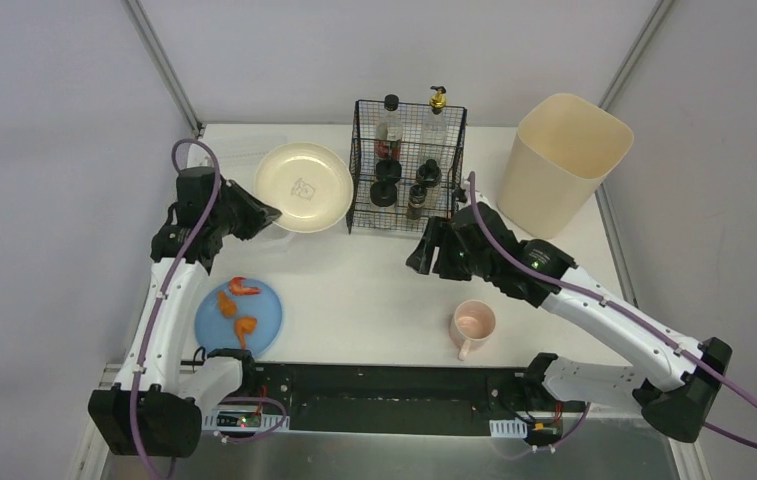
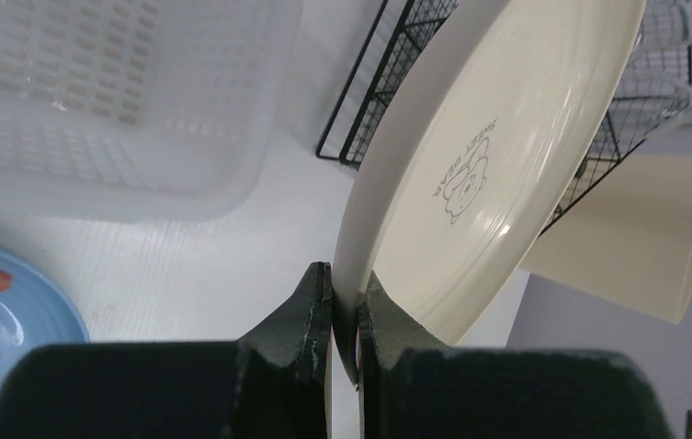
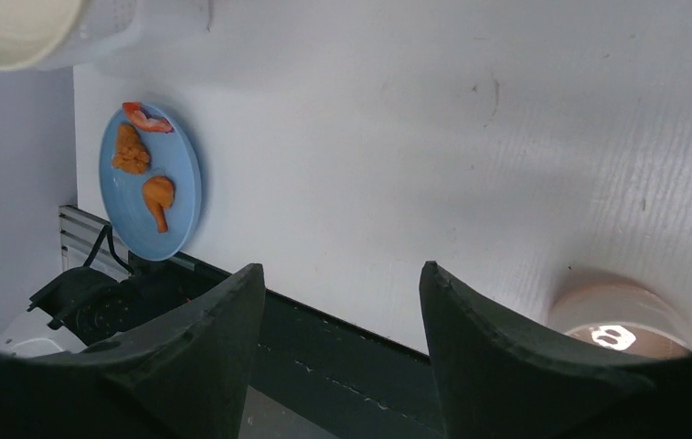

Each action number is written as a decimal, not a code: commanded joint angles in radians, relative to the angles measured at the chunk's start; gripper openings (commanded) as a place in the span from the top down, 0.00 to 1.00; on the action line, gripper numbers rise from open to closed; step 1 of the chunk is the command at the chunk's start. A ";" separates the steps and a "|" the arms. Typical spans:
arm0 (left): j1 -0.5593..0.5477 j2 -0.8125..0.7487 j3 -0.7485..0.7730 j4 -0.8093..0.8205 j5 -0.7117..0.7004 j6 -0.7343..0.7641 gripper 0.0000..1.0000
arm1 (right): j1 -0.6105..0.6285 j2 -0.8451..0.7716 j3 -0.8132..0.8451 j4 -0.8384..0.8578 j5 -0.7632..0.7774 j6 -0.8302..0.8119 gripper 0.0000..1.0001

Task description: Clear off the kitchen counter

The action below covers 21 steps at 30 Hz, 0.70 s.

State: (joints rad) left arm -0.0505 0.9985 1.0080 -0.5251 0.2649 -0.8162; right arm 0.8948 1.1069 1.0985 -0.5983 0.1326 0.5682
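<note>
Kitchen counter (image 1: pixel 354 290), white matte tabletop, barely started imo: my left gripper (image 2: pixel 346 302) pinches rim of cream round ceramic plate (image 2: pixel 470 174), far-left corner; right gripper (image 3: pixel 340 274) spread, empty. Round blue plate of food (image 1: pixel 239 315), pink ceramic mug (image 1: pixel 474 323) to go.

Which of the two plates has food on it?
The blue plate, at the near left: it carries orange food pieces. The cream plate holds no food and is clamped at its rim by the left gripper.

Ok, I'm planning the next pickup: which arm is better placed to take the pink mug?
Right. The right gripper is open and empty, and the pink mug sits on its side; the left gripper is shut on the cream plate.
</note>
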 commanded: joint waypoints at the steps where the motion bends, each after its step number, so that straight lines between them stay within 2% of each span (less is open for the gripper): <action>1: 0.120 0.043 0.021 0.179 0.112 -0.066 1.00 | 0.004 -0.073 -0.040 -0.019 0.033 0.010 0.34; 11: 0.299 0.173 0.005 0.393 0.074 -0.263 1.00 | 0.004 -0.139 -0.108 -0.029 0.044 0.022 0.34; 21: 0.378 0.364 0.033 0.403 -0.051 -0.382 1.00 | 0.003 -0.179 -0.163 0.007 0.010 0.022 0.33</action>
State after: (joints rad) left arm 0.3099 1.3109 1.0058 -0.1802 0.2749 -1.1229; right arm 0.8948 0.9512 0.9497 -0.6239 0.1497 0.5766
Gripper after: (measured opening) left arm 0.077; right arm 0.662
